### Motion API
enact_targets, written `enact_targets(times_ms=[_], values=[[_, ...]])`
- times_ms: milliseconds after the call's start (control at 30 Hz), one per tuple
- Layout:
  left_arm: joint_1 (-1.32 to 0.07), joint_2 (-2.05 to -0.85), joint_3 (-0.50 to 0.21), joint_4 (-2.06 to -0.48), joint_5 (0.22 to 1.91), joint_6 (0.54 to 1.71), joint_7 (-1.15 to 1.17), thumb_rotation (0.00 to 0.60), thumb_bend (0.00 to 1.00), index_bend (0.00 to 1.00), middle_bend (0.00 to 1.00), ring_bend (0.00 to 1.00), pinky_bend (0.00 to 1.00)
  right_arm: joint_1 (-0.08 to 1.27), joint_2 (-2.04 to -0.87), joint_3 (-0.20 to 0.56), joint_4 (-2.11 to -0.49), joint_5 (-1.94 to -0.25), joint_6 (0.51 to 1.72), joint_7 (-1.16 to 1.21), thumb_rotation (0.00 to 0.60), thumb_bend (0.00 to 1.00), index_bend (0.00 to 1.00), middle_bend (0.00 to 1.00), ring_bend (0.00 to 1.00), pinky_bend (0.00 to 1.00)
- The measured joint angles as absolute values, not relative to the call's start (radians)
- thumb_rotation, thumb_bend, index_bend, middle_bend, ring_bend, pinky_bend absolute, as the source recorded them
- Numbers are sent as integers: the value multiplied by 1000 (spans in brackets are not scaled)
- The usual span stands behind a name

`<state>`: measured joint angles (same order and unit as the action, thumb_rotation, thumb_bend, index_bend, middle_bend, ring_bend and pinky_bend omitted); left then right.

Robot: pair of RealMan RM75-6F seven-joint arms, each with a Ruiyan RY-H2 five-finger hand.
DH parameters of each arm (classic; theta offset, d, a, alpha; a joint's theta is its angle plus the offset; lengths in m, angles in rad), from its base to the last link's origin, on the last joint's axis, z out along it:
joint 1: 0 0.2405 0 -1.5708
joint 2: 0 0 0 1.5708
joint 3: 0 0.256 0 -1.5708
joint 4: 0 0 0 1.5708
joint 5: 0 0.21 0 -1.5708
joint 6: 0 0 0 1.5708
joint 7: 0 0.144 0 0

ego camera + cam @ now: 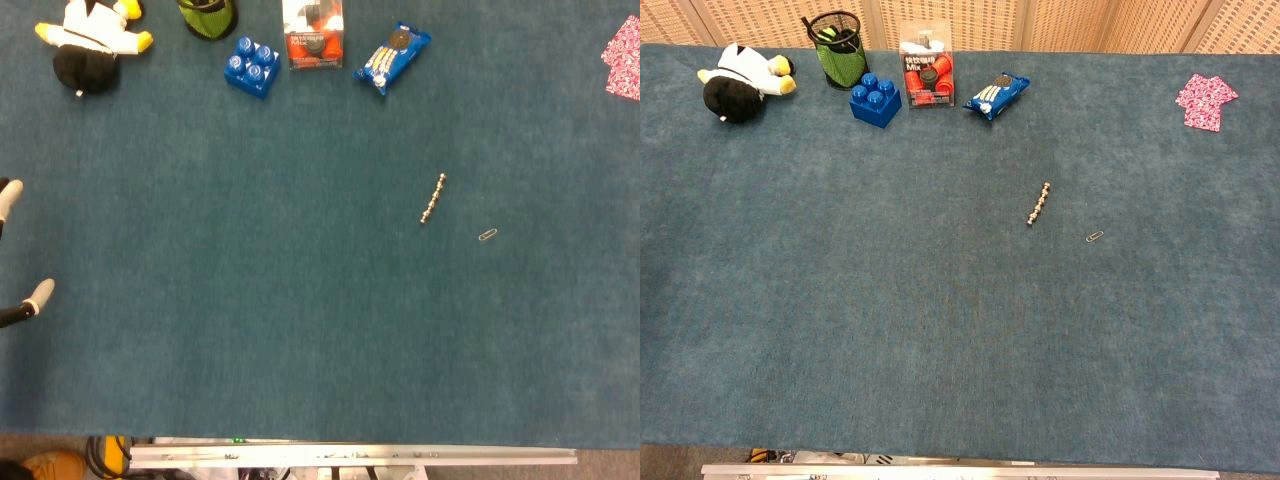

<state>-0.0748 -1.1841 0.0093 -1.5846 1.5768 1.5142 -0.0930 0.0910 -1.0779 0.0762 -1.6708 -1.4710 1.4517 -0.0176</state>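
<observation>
Two fingertips (38, 293) of your left hand (15, 255) show at the frame edge, spread, holding nothing; your right hand is out of view. Nearest that hand, the plush penguin (90, 42) lies beyond it; bead chain (432, 199) and paper clip (487, 235) lie loose, well off toward the opposite side.

Far across the table from my left hand (14, 255), slightly left of the middle: a red box (927, 75) with white lettering. The lower word reads "Mix"; the line above it is too blurred for me to make out. Just right of that box, a blue packet (997, 94) carries print, but it is too small to read. I can read nothing else from here.
</observation>
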Motion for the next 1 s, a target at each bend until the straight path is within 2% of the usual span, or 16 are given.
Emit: enact_targets(times_ms=[467,633,733,800,900,1000], values=[[-70,-1182,8,-1593,1571,1514,-87,600,202,20,79,52,12,128,-1071,83,-1673,-1511,1428,15,600,175,590,556,522,710],[-76,-1179,-2,-1600,1556,1505,-86,600,203,20,79,53,12,170,-1057,88,-1687,-1531,1377,20,600,175,590,564,525,710],[-81,-1177,-7,-1604,1551,1499,-83,600,203,20,79,53,12,211,-1050,95,-1696,-1546,1333,8,600,175,590,597,565,711],[-84,-1176,-10,-1606,1545,1491,-82,600,203,20,79,53,12,243,-1048,100,-1702,-1554,1295,-12,600,175,581,645,634,761],[-89,-1177,-13,-1606,1536,1481,-83,600,203,20,79,53,12,294,-1046,109,-1712,-1558,1225,-44,600,175,574,725,724,907],[-92,-1180,-16,-1602,1528,1473,-90,600,202,20,79,53,12,353,-1051,118,-1719,-1554,1142,-75,600,176,574,795,799,988]])
